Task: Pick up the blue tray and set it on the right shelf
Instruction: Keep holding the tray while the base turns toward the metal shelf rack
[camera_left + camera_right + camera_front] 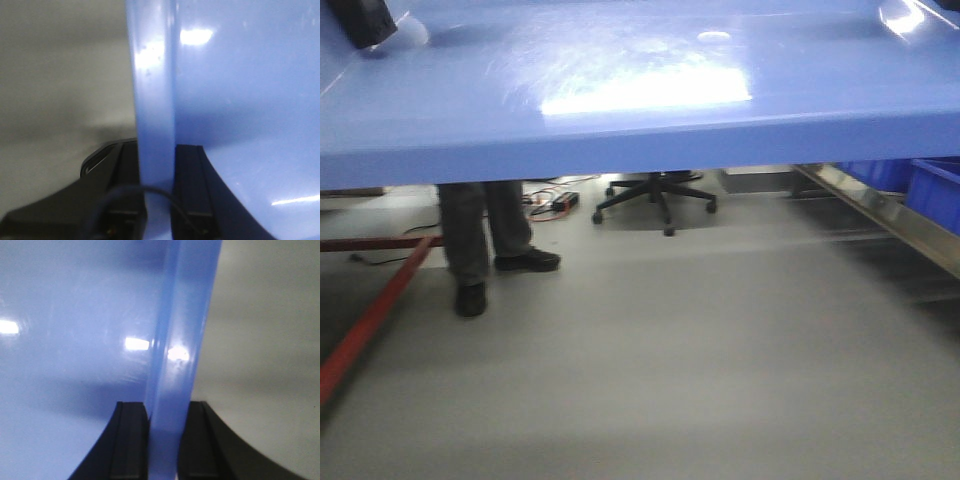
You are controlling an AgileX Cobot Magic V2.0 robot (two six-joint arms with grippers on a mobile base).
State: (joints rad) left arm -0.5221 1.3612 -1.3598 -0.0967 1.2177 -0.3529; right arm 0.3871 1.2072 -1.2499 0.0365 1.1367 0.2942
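A glossy light-blue tray [640,100], streaked with white glare, contrasts with a plain grey floor [670,350]. Also pictured are a black office chair [658,195], a bystander's dark grey trousers [480,225] and black shoes [525,261], a red bar [370,320], and darker blue bins [935,190] beside a silvery steel shelf [890,212]. The left gripper [156,150] and right gripper [164,407] are both matte black.

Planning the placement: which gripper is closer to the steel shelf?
Right. The right gripper clamps the rim of the blue tray on the side where the right shelf stands. The left gripper clamps the opposite rim, farther from it.
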